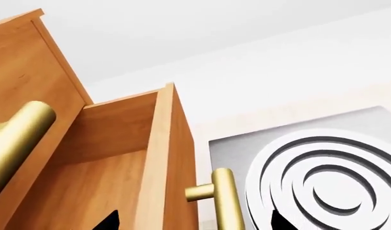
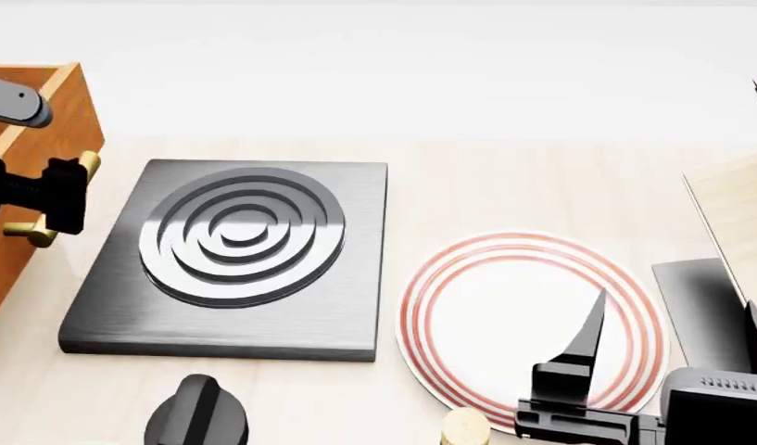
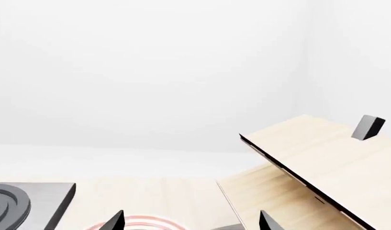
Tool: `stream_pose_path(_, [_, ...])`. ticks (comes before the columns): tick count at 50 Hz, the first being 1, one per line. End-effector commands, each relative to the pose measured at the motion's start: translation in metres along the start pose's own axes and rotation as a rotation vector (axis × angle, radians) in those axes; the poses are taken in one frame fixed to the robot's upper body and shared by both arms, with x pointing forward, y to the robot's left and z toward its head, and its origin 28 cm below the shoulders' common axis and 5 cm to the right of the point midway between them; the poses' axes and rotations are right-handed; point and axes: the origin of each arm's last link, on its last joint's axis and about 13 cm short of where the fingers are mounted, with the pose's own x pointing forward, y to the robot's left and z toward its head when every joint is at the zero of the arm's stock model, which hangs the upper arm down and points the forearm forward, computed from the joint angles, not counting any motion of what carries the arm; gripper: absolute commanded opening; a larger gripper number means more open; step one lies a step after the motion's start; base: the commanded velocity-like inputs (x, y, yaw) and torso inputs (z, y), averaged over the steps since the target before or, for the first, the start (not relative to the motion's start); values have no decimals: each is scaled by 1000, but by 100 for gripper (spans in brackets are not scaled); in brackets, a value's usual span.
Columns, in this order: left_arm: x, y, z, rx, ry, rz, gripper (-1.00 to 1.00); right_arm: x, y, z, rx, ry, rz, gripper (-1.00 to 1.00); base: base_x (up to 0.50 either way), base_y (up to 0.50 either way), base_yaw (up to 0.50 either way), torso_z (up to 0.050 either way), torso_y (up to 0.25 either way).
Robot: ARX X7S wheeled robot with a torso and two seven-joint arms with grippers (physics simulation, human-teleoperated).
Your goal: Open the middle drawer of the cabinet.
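The orange-brown cabinet stands at the far left of the head view. In the left wrist view a drawer stands pulled out, its inside showing. I take it for the middle drawer. Its brass bar handle lies between the two black fingertips of my left gripper, which is open wide and apart from the bar. The left gripper also shows in the head view, at that handle. Another drawer front with a brass handle is beside it. My right gripper is open and empty.
A black hob with raised rings lies right beside the cabinet. A white plate with red rings is to its right, under my right gripper's finger. A pale wood box stands at far right. A black knob sits near the front.
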Motion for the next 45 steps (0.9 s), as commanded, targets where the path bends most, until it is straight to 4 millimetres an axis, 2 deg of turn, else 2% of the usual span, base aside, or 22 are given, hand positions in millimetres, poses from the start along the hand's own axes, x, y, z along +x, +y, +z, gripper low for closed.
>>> stream_pose_path(1, [3, -2, -6, -3, 12, 0, 100, 0, 0, 0, 0, 0, 1, 100, 0, 0, 0, 0, 0])
stream_pose_path(31, [10, -9, -29, -15, 52, -9, 100, -1, 0, -1, -6, -2, 4, 100, 0, 0, 0, 0, 0])
stream_pose_path(45, [1, -32, -35, 12, 50, -105, 100, 0, 0, 0, -4, -3, 7, 100, 0, 0, 0, 0, 0])
